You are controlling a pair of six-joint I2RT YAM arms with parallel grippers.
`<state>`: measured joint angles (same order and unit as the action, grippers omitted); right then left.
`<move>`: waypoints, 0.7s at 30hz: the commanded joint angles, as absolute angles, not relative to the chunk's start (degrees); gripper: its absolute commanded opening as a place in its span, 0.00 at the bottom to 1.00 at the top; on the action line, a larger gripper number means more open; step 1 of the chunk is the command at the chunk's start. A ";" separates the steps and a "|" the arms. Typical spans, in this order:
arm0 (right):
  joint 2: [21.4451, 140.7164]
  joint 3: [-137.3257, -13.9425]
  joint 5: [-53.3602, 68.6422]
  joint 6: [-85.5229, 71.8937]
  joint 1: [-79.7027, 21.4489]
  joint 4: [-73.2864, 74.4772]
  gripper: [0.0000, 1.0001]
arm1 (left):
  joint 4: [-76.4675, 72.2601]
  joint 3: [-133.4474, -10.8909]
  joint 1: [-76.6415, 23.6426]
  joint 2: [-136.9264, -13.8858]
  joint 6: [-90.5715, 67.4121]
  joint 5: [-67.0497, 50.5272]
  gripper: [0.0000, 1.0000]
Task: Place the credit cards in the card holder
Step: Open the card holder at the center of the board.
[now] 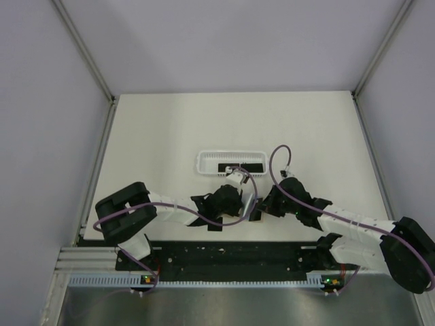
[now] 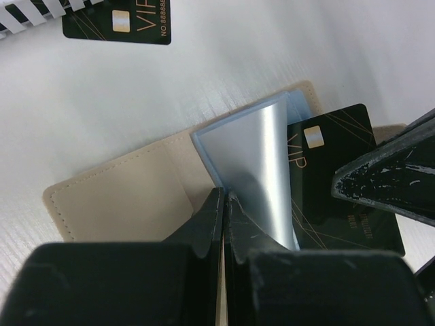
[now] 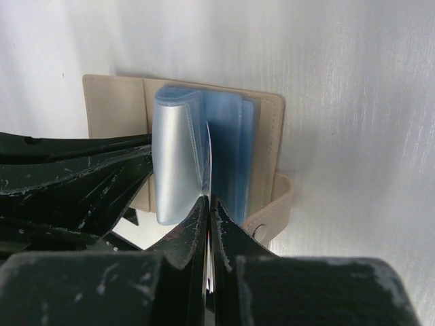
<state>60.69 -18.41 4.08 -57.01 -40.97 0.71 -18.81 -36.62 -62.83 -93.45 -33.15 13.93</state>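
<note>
Credit card point(image 2: 340, 170): black, VIP print, lies over the right half of the card holder point(image 2: 122, 197), its near edge tucked under the lifted clear sleeve point(image 2: 251, 156). Right gripper point(image 3: 207, 207) is clamped on it; from the right wrist the card shows edge-on, a thin line between closed jaws, aimed into the stack of bluish sleeves.

Handling, my read: the card is light, stiff and glossy, so it will slip if pinched loosely. Grip the short edge farthest from the holder and leave most of its length free to slide in. It won't flex to forgive a bad angle.

The holder is open flat on the table point(image 2: 272, 47), tan flap to the left of the sleeves. It's soft and light, and will likely skate if pushed without a hold.

Left gripper point(image 2: 223, 200) is pinched shut on the sleeve's left edge, about midway along, holding that leaf up. The sleeve is floppy film, so the pocket mouth is probably hard to find; can't see the mouth itself.

More black cards point(image 1: 255, 167) sit in the white basket point(image 1: 204, 159), beyond the holder.
</note>
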 commanded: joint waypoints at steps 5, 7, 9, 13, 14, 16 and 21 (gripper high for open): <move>62.14 -16.35 2.55 -56.25 -40.52 0.53 0.00 | -11.87 -37.09 -63.11 -83.69 -33.58 13.62 0.00; 62.14 -16.17 2.46 -56.25 -40.52 0.53 0.00 | -11.25 -38.05 -63.11 -81.66 -32.79 13.54 0.00; 62.05 -16.17 2.20 -56.25 -40.52 0.53 0.00 | -10.90 -38.93 -63.19 -80.25 -31.91 12.84 0.00; 62.05 -16.00 2.11 -56.34 -40.52 0.53 0.00 | -13.17 -40.34 -63.19 -81.03 -29.36 8.45 0.00; 62.05 -16.00 2.20 -56.42 -40.52 0.53 0.00 | -14.05 -40.60 -63.11 -81.91 -28.75 7.05 0.00; 62.05 -15.82 2.20 -56.60 -40.52 -0.95 0.00 | -14.76 -41.39 -63.28 -84.19 -28.74 4.93 0.00; 61.88 -15.38 2.28 -56.95 -40.52 -0.97 0.00 | -17.57 -41.57 -63.54 -89.03 -29.18 3.25 0.00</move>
